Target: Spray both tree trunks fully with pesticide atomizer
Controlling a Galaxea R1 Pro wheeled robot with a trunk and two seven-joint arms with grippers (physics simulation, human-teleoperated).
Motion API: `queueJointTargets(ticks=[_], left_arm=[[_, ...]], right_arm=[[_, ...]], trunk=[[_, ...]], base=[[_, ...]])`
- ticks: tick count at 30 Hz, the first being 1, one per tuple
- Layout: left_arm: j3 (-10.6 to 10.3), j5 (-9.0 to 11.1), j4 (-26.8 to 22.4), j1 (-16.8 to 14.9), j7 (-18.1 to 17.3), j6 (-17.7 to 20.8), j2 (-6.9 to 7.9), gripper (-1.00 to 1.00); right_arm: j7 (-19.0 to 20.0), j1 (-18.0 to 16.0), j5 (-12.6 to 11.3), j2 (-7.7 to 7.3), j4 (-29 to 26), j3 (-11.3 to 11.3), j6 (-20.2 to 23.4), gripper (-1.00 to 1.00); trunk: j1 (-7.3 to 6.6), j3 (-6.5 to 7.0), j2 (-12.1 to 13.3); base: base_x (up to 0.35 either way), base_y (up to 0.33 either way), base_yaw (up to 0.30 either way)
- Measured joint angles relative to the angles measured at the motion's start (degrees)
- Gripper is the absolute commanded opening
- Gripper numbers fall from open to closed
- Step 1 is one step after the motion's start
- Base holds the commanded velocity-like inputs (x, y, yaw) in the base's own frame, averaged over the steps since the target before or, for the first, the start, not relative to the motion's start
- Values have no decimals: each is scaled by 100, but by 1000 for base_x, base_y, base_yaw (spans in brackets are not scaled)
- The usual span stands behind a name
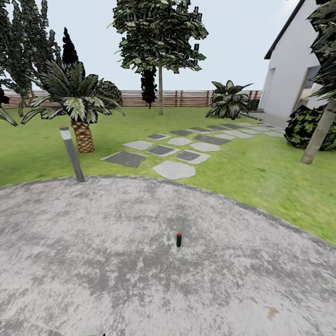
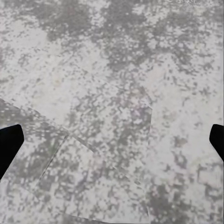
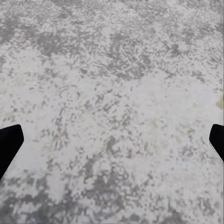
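Early days here: the pesticide atomizer (image 1: 178, 239), a small dark canister with a red cap, stands upright on the grey paved floor (image 1: 93, 261) just below centre of the head view, untouched, with nothing near it. So the pickup is not yet done, and by my read the spraying hasn't begun either; no whitish mist hangs anywhere. At the right edge of the frame one thick grey-brown tree trunk (image 1: 319, 135) rises from the lawn (image 1: 261, 172), looking bare of any coating, and I can't pick out the second with confidence. Both hands hang over mottled paving: the left hand (image 2: 112, 142) has its dark fingertips (image 2: 9, 142) at opposite edges of its wrist view, spread wide and empty, and the right hand (image 3: 112, 142) is likewise wide apart, holding nothing. No label, brand or writing is readable on the canister or anything else.
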Motion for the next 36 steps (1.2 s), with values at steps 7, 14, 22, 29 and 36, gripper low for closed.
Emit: queueJointTargets(ticks=[7, 14, 22, 29, 36], left_arm=[[-1, 0, 0, 0, -2, 0, 0, 100], [-1, 0, 0, 0, 0, 0, 0, 100], [-2, 0, 1, 0, 0, 0, 0, 100], [-2, 0, 1, 0, 0, 0, 0, 100], [-2, 0, 1, 0, 0, 0, -2, 100]], right_arm=[[0, 0, 2, 0, 0, 0, 1, 100], [0, 0, 2, 0, 0, 0, 3, 100], [0, 0, 2, 0, -1, 0, 4, 100], [0, 0, 2, 0, -1, 0, 4, 100], [0, 0, 2, 0, -1, 0, 2, 100]], trunk=[[0, 0, 0], [0, 0, 0], [1, 0, 0], [1, 0, 0], [1, 0, 0]], base=[[341, -92, 0], [326, -153, 0], [294, -197, 0], [285, -207, 0], [284, -207, 0]])
